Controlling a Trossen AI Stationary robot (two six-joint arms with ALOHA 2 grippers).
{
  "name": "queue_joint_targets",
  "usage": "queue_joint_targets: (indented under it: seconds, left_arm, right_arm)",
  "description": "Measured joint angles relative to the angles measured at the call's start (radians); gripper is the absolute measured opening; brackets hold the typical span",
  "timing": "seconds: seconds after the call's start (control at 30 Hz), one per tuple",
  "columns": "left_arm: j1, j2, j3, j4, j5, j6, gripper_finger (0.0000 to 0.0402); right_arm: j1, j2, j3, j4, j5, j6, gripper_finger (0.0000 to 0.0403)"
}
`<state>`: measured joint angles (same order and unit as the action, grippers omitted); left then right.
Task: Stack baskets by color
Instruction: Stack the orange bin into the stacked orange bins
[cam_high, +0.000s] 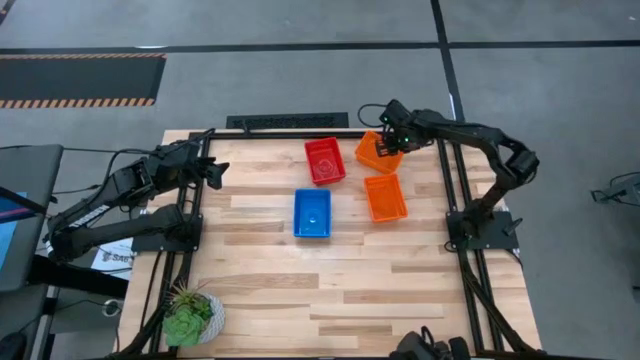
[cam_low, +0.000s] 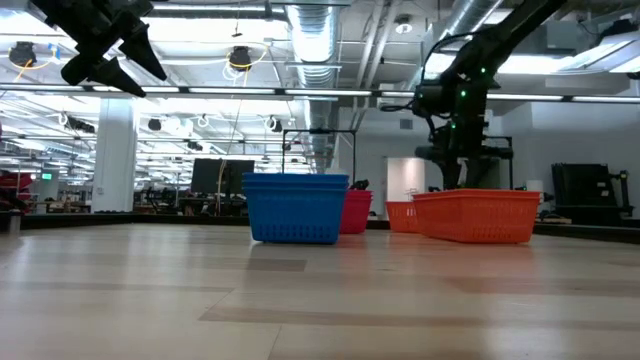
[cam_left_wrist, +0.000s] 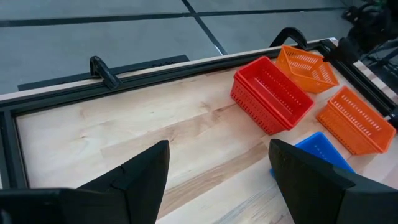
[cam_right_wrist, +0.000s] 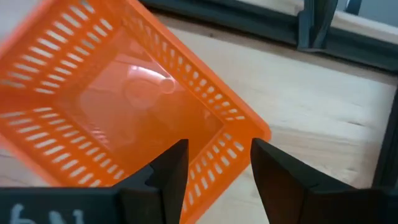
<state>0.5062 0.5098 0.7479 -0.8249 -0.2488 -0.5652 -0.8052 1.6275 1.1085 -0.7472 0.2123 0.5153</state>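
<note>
Left gripper (cam_high: 214, 172) waits at centre-left, jaws spread and empty. Blue basket (cam_high: 312, 213) sits mid-frame, red basket (cam_high: 325, 160) above it, one orange basket (cam_high: 385, 197) right of centre. Upper right, the right gripper (cam_high: 387, 147) straddles the rim of a tilted orange basket (cam_high: 372, 152), jaws parted, not clamping. Next it likely must grip that rim and nest it in the other orange one.

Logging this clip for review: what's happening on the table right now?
The right gripper is at the far orange basket, its open fingers straddling that basket's wall near a corner. A second orange basket, a red basket and a blue basket sit separately on the table. The left gripper waits open at the left edge.
</note>
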Motion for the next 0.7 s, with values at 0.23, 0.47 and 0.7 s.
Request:
queue_joint_targets:
  seconds: [0.23, 0.47, 0.7]
  left_arm:
    - [0.0, 0.0, 0.0, -0.001, 0.001, 0.0, 0.0263]
    - [0.0, 0.0, 0.0, -0.001, 0.001, 0.0, 0.0263]
    - [0.0, 0.0, 0.0, 0.0, 0.0, -0.009, 0.0263]
  right_arm:
    - [-0.023, 0.03, -0.001, 0.012, 0.022, -0.047, 0.0188]
    - [-0.049, 0.032, -0.001, 0.075, 0.03, -0.218, 0.0186]
    - [-0.081, 0.111, -0.001, 0.076, 0.015, -0.374, 0.0184]
